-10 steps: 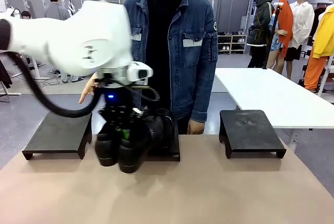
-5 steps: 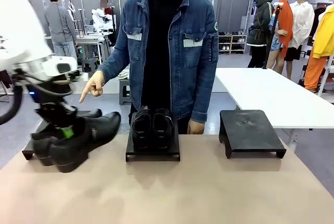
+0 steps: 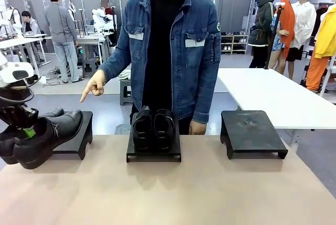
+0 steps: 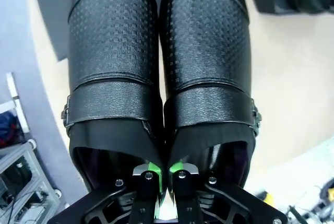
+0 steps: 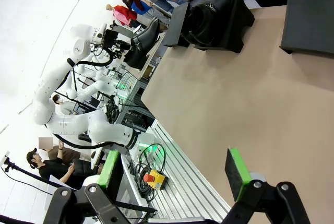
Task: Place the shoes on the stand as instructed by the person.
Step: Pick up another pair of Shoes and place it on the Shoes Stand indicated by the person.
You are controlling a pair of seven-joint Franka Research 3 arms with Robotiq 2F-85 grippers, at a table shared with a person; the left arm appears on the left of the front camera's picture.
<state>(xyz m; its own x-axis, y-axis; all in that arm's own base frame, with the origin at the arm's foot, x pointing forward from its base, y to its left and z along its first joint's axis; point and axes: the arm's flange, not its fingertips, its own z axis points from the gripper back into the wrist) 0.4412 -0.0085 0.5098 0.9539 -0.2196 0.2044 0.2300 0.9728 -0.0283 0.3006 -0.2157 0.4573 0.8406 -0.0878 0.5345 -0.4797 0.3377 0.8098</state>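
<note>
- Black, glossy leather fills the left edge of my front view: the left gripper [image 3: 27, 129] pinches a pair of buckle-trimmed black dress shoes [image 3: 39, 136] by their inner walls and holds them tilted, toes up, over the near end of the flat black left stand [image 3: 79, 130]. A second ago this pair hung in front of the middle stand; it has swung across to the side where the person in the blue denim jacket [image 3: 168, 57] points with one hand [image 3: 94, 86], so I judge the carry nearly done and the set-down still to come.
- Same view, the stands: the black middle stand [image 3: 153, 154] holds the other pair of plain black dress shoes [image 3: 153, 126], heels toward me; the black right stand [image 3: 252, 130] carries nothing.
- My left wrist view looks down the carried pair's embossed uppers, side by side, buckles at the outer edges; the green finger pads [image 4: 152, 169] sit pressed together on the two touching inner walls.
- My right wrist view shows the right gripper [image 5: 172, 174] with its jaws spread wide and nothing between them, hanging off the near edge of the tan table [image 5: 235, 109], well apart from the shoes on the middle stand.
</note>
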